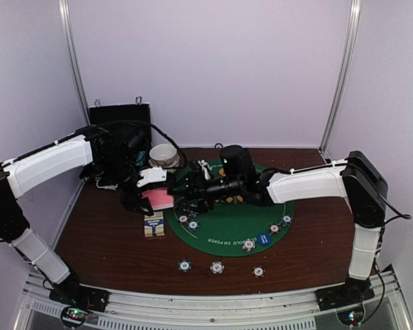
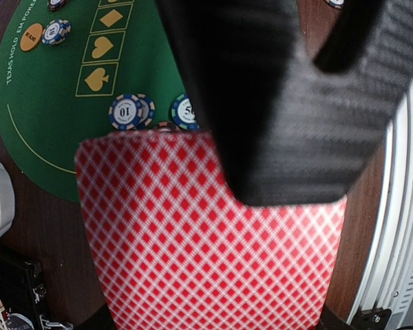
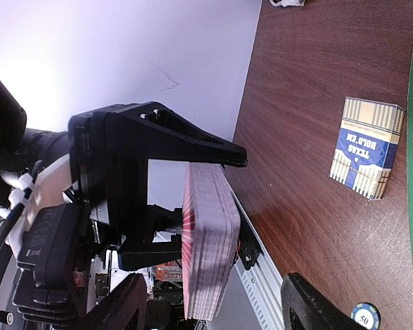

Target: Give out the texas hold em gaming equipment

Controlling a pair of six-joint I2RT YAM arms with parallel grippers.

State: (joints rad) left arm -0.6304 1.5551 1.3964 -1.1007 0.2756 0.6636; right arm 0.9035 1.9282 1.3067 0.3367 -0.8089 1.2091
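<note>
From above, the left gripper is clamped on the pink-backed card deck, left of centre. The right gripper is spread wide beside it. Three poker chips line the bare wood below.

In the left wrist view the deck fills the lower frame, with two numbered chips just above.

In the right wrist view the fingers straddle the deck's edge without touching. I'd close them on the whole deck while the left gripper lets go to regrip it. One card box lies at upper right.

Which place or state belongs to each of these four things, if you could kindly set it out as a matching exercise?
1. deck of cards
2. card box
3. orange button
4. right gripper

A. lying on the green mat
B. open
C. clamped in the left gripper
D. lying on the bare table beside the mat

Pairs: 1-C, 2-D, 3-A, 4-B
</note>
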